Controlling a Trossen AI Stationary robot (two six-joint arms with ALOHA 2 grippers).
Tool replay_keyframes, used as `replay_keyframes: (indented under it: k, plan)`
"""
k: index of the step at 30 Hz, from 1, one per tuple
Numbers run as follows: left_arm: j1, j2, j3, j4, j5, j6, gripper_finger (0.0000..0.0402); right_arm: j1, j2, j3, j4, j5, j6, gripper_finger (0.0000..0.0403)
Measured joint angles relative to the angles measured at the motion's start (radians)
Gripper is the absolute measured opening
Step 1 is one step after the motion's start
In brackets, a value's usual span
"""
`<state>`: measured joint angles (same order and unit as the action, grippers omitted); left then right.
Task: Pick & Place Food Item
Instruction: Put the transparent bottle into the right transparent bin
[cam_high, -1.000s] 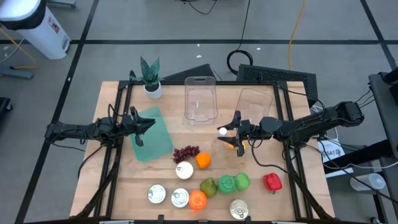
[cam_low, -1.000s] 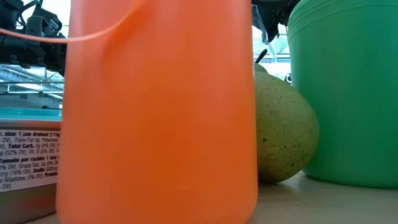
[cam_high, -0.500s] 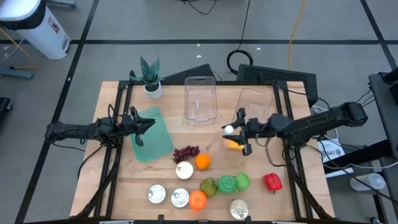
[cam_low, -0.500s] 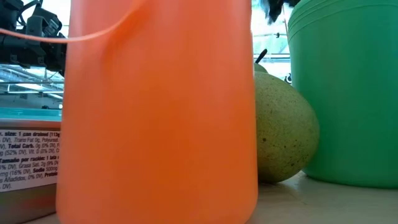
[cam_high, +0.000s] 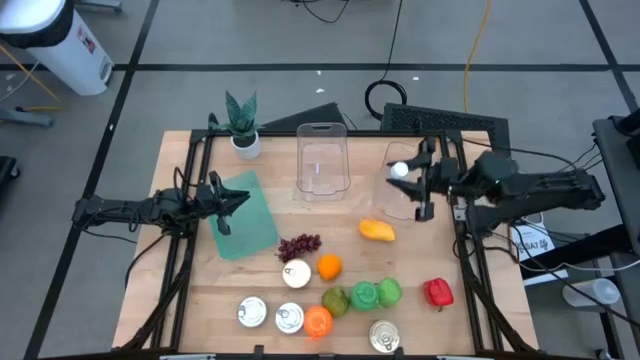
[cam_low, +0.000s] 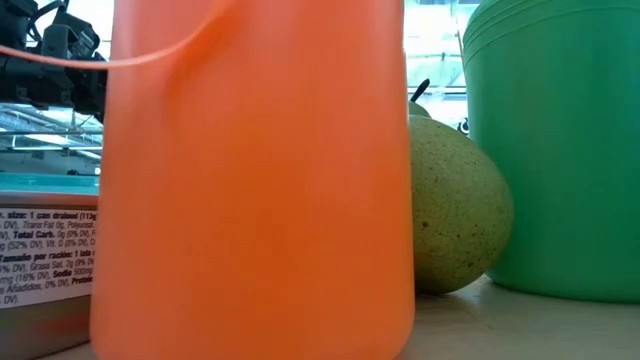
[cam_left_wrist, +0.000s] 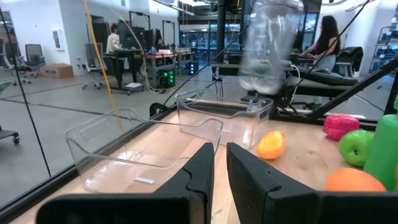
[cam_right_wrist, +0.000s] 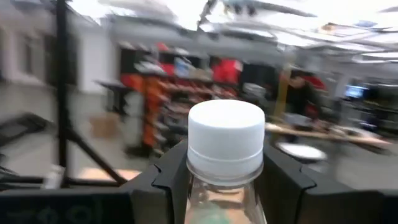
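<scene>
Holding a clear bottle (cam_right_wrist: 226, 149) with a white cap (cam_high: 399, 170), the right gripper (cam_high: 415, 180) stood above the right-hand clear container (cam_high: 392, 150) at the far right of the table (cam_high: 180, 300). Its fingers (cam_right_wrist: 168, 171) were pinched on the bottle's neck, one each side, just below the cap.

Change noted: a second earlier this gripper and bottle were at the table's centre, close over the yellow fruit (cam_high: 376, 230). They had since travelled right and far. The fruit stayed on the wood, well apart from the gripper.

Bottle, position: off the table, over the container, not yet inside it. In the left wrist view it showed as a blur above the container's far end.

Left gripper (cam_high: 228, 200): slightly open, empty, waiting over the teal board (cam_high: 250, 225) at the left.

Other stock, untouched: second clear container (cam_high: 321, 128) at far centre; grapes (cam_high: 298, 244); orange (cam_high: 328, 266); red pepper (cam_high: 437, 292) at near right.

Judgement: the pick looked done and the carry nearly so. What remained was probably lowering the bottle into the container and letting go; a tall bottle gripped at the neck might swing or tip on release.
</scene>
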<state>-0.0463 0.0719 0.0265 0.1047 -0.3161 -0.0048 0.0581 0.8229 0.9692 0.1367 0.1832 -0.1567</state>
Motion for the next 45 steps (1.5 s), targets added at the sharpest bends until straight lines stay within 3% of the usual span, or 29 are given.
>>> replay_keyframes:
  k: [4, 10, 20, 27, 45]
  plan:
    - [0.0, 0.0, 0.0, 0.003, 0.0, 0.006, 0.0051, -0.014, 0.01, 0.108, -0.113, 0.083, -0.078, 0.0135]
    - [0.0, 0.0, 0.0, -0.002, 0.0, 0.015, 0.0051, -0.064, -0.042, 0.102, -0.165, 0.171, -0.144, 0.0136]
    - [0.0, 0.0, 0.0, -0.005, 0.0, 0.002, 0.0051, -0.191, -0.155, -0.077, -0.161, 0.269, -0.106, 0.0136]
    - [0.0, 0.0, 0.0, 0.003, 0.0, 0.003, 0.0051, -0.305, -0.189, -0.221, -0.094, 0.263, -0.007, 0.0136]
    - [0.0, 0.0, 0.0, 0.005, 0.0, 0.003, 0.0051, -0.463, -0.216, -0.466, 0.113, 0.258, 0.057, 0.0136]
